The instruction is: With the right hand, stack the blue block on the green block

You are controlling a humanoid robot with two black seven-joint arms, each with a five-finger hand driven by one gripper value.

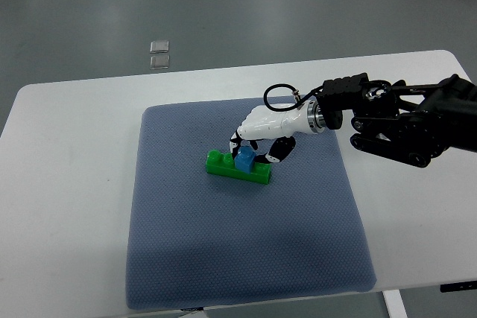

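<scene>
Fingers (240, 141) of my right hand (261, 135) are curled around the blue block (244, 160), gripping it where it sits on top of the green block (238, 168), roughly at the middle of that long brick's length. I can't tell from this steep angle whether the blue block is fully seated on the studs or only resting against them. The green block lies on the blue-grey mat (246, 258), a little toward the mat's far edge and near its middle from side to side, angled slightly. My right arm (402, 121) comes in over the mat's far right corner. The mat covers the centre of the white worktop (67, 206), leaving bare margins left and right. Beyond the worktop's far edge I see grey floor with two small clear squares (159, 53) lying on it.
</scene>
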